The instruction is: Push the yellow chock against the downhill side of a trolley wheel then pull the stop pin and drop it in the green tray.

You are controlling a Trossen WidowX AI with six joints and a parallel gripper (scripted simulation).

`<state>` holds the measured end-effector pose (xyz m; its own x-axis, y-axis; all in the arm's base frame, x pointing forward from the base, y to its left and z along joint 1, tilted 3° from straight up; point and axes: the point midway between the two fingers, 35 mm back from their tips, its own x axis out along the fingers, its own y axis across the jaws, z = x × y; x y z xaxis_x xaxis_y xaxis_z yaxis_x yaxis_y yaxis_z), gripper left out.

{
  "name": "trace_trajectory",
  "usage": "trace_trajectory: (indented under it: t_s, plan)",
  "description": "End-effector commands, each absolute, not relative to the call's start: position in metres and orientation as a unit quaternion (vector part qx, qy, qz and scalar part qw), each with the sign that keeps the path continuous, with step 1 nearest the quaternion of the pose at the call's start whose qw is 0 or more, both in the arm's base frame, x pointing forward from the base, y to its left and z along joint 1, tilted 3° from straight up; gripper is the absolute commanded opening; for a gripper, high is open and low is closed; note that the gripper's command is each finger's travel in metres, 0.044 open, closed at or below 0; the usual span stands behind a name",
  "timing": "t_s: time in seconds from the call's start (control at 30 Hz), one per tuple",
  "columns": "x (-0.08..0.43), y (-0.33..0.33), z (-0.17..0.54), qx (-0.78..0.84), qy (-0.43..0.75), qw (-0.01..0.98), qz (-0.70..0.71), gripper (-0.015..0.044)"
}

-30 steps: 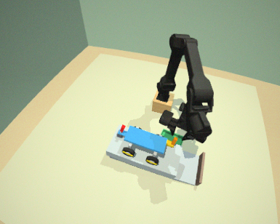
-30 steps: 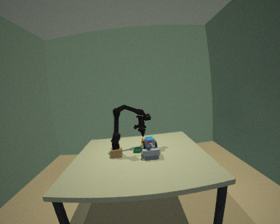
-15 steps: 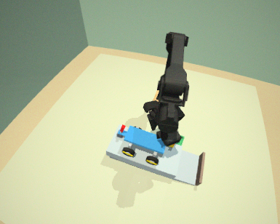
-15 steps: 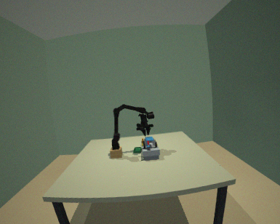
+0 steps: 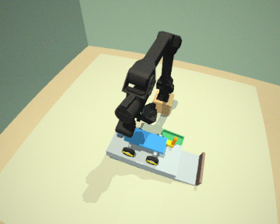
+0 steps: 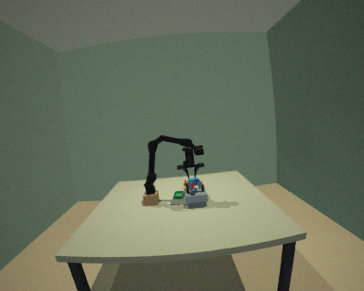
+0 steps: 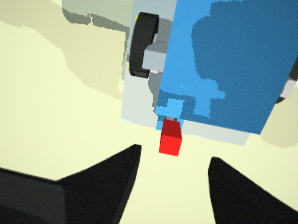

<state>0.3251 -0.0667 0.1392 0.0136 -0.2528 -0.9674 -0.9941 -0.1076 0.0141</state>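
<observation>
The blue trolley (image 5: 150, 141) (image 6: 194, 179) (image 7: 235, 60) stands on the grey ramp (image 5: 172, 167) (image 6: 196, 199) (image 7: 135, 107). The stop pin's red head (image 7: 170, 140) (image 6: 192, 185) stands at the trolley's uphill end; my arm hides it in the top view. The yellow chock (image 5: 169, 143) with its orange handle (image 5: 175, 140) sits at the trolley's downhill end, on the tray side; whether it touches the wheel is hidden. My gripper (image 6: 192, 176) (image 7: 175, 158) is part open and empty, above the uphill end, its fingers either side of the pin head in the wrist view. The green tray (image 5: 173, 137) (image 6: 179, 195) is empty.
A brown stop board (image 5: 201, 169) stands at the ramp's low end. The arm's wooden base block (image 5: 163, 107) (image 6: 150, 198) is behind the tray. The trolley's near wheels (image 5: 128, 152) (image 5: 152, 160) show on the ramp's near side.
</observation>
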Motion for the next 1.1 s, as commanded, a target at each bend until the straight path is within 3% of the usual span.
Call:
trace_trajectory:
  t_s: [0.0,1.07]
  plan:
    - [0.325,-0.074,0.141,-0.577,0.548,0.413,0.443,0.019]
    - [0.325,-0.083,0.109,-0.577,0.548,0.413,0.443,0.019]
